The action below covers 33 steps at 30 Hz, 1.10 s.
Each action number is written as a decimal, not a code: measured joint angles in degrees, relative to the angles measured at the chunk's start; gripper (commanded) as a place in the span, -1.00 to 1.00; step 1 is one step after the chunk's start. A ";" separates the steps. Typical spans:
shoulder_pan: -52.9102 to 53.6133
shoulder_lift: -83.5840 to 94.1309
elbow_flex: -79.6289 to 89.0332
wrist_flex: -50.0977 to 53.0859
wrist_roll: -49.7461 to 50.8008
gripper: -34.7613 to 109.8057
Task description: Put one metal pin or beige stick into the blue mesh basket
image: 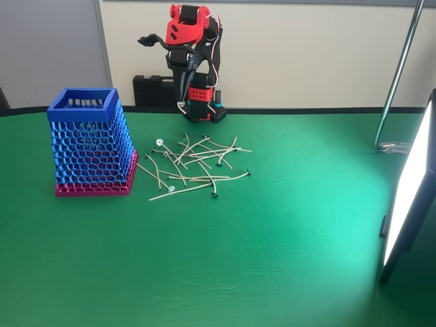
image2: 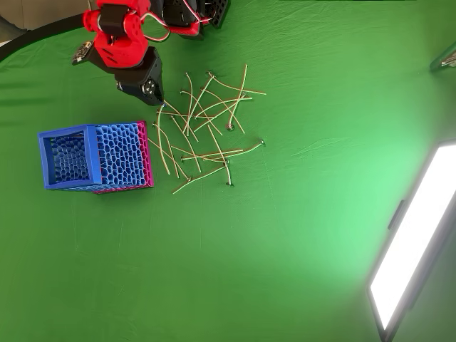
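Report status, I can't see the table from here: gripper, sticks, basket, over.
Gripper raised near the arm's base, holding nothing. Beige sticks heaped loose on the green cloth. Blue mesh basket upright beside them. Nothing in the way.

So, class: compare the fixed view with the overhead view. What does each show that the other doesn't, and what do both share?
Fixed view alone: the wall, a black case behind the arm, and the hand raised high above the table.

Overhead view alone: straight down into the blue mesh basket through its open top.

Both: the basket, the scattered beige sticks, the green cloth and the bright light panel.
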 measured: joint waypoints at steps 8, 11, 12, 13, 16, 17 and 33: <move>8.17 -3.25 -22.85 2.72 -4.48 -0.51; 8.70 -4.13 -25.40 2.72 -4.66 -0.51; 8.79 -4.31 -25.66 2.72 -4.66 -0.51; 8.96 -4.48 -25.75 2.72 -4.83 -0.51; 10.20 -5.19 -26.10 2.72 -5.36 -0.51; 10.46 -5.62 -26.54 2.72 -5.45 -0.51; 18.98 -12.04 -33.13 -2.64 -7.12 -0.51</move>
